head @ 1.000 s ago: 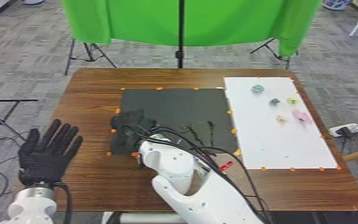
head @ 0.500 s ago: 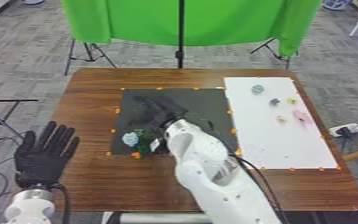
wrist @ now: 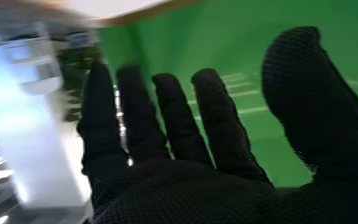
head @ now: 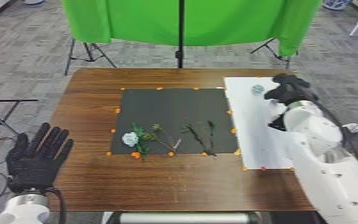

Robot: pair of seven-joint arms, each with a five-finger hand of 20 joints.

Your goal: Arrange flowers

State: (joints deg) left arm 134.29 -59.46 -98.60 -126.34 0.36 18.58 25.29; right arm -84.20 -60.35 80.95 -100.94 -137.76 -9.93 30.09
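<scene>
Resting on the dark mat (head: 171,110), the pale flower (head: 129,139) is lying beside a green sprig (head: 143,146); over the white sheet (head: 257,135), the right hand (head: 291,90) is holding its fingers straight and spread, as is the left hand (head: 33,162) near the tabletop (head: 158,190).

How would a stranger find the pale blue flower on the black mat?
On the brown wooden table lies a black rectangular mat. At the mat's near left corner, from the robot's side, sits the pale blue rounded flower. Its full bloom sets it apart from the thin dark stems farther right.
</scene>
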